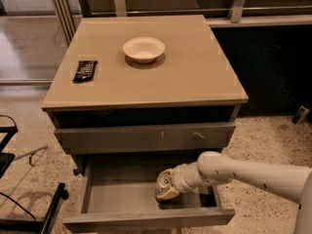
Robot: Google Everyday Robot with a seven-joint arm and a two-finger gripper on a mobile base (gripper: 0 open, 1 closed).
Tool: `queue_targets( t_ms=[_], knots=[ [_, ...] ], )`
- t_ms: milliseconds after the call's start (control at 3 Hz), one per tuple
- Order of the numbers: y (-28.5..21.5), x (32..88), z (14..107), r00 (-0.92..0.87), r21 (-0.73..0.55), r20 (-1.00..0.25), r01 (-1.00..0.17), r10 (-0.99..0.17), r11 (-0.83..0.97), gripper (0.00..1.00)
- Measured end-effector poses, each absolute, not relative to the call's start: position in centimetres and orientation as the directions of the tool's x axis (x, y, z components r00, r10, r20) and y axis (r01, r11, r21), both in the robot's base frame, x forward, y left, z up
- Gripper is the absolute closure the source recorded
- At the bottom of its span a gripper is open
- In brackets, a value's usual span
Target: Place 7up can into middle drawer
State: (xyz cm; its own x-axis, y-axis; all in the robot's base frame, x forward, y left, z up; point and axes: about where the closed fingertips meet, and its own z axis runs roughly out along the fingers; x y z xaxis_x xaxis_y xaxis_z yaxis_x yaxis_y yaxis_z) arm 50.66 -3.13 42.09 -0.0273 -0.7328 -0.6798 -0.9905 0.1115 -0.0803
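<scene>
The middle drawer (pixel 122 199) is pulled open below a closed grey drawer front with pale scratch marks (pixel 146 137). Its front panel (pixel 146 221) is plain and its inside is grey. My gripper (pixel 167 187) reaches in from the right, inside the drawer at its right half. It is shut on the 7up can (pixel 164 182), whose silver top points left and up. The can sits low in the drawer, close to the floor; I cannot tell whether it touches.
On the tan cabinet top (pixel 195 77) stand a cream bowl (pixel 144 48) and a dark snack packet (pixel 85 70). Black frame parts (pixel 29 213) lie on the floor at the left. A dark wall panel (pixel 273 67) is at the right.
</scene>
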Motion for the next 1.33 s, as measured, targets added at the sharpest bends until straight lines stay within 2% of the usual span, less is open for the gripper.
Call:
queue_targets(
  t_ms=[333, 667, 1000, 1333],
  knots=[
    [-3.01, 50.65, 41.23, -0.035, -0.073, -0.679, -0.991, -0.733, 0.114, 1.0],
    [-3.0, 50.65, 41.2, -0.035, -0.072, -0.679, -0.991, -0.733, 0.114, 0.87],
    [-3.0, 50.64, 41.2, -0.035, -0.072, -0.679, -0.991, -0.733, 0.114, 0.56],
    [-3.0, 50.64, 41.19, -0.035, -0.072, -0.679, -0.991, -0.733, 0.114, 0.33]
  ],
)
